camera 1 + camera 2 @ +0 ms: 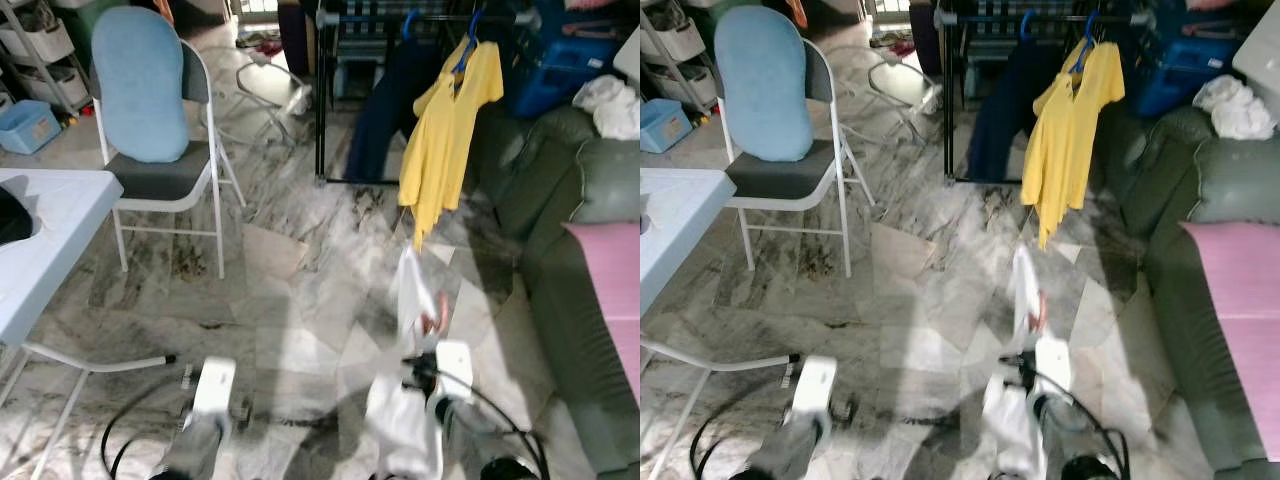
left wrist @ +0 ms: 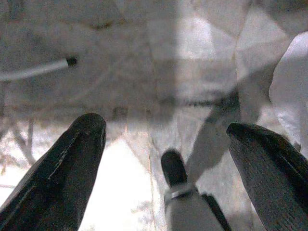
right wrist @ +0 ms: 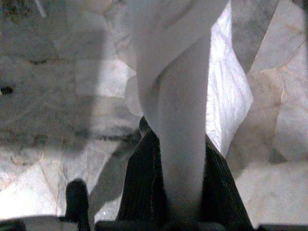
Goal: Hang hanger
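I steer toward the clothes rack (image 1: 420, 20), well ahead across the marble floor (image 1: 300, 290), where a yellow shirt (image 1: 450, 130) already hangs. My right gripper (image 3: 180, 192) is clamped on a white garment (image 1: 415, 290) whose pinkish-red hanger I can make out; my left gripper (image 2: 166, 144) hangs wide and empty. The loose cloth could slip out or drag before the rack.
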Controlling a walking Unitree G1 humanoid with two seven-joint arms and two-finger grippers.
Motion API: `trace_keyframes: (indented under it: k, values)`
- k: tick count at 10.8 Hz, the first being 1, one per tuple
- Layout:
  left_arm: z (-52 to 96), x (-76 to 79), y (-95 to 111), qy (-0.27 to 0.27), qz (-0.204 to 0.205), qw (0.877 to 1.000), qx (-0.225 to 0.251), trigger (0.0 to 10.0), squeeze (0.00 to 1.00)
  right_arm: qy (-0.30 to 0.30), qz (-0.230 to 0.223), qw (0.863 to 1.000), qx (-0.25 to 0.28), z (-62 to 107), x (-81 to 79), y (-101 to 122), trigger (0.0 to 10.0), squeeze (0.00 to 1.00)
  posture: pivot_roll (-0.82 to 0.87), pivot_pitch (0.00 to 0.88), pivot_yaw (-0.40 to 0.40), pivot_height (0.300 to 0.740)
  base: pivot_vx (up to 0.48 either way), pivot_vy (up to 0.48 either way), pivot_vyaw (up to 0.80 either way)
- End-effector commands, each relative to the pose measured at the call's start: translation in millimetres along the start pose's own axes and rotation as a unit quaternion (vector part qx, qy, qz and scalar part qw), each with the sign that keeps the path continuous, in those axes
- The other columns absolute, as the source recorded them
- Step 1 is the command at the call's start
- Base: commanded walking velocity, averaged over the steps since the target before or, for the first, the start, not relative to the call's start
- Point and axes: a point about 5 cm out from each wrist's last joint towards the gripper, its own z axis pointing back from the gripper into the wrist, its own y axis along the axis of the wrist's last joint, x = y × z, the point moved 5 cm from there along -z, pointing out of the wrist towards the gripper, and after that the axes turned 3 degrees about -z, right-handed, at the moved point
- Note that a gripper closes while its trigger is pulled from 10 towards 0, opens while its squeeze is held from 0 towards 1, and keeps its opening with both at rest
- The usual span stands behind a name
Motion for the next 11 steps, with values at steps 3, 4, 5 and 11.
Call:
trace_keyframes:
  k: [3,4,5,11]
  values:
    - [2.4,-2.5,-16.0,-0.005,0.021,0.999,-0.026,10.0,0.00,0.008,0.038,0.999,-0.033,3.9,-12.7,-28.0,10.0,0.00,-0.11,0.007,-0.008,0.740,0.000,0.000,0.00]
    - [2.0,-0.5,-13.9,-0.009,0.022,0.999,-0.024,10.0,0.00,0.014,0.050,0.998,-0.035,5.2,-16.6,-33.3,10.0,0.00,-0.11,0.007,-0.008,0.740,0.000,0.000,0.00]
    - [1.9,0.2,-13.4,-0.010,0.030,0.999,-0.023,10.0,0.00,0.014,0.043,0.999,-0.028,5.7,-17.1,-32.9,10.0,0.00,-0.11,0.012,-0.006,0.740,0.000,0.000,0.00]
    - [-5.0,-1.3,49.7,-0.009,0.046,0.997,0.063,10.0,0.00,-0.033,0.017,0.998,0.046,0.4,4.1,12.0,10.0,0.00,-0.14,0.019,0.025,0.740,0.000,0.000,0.00]
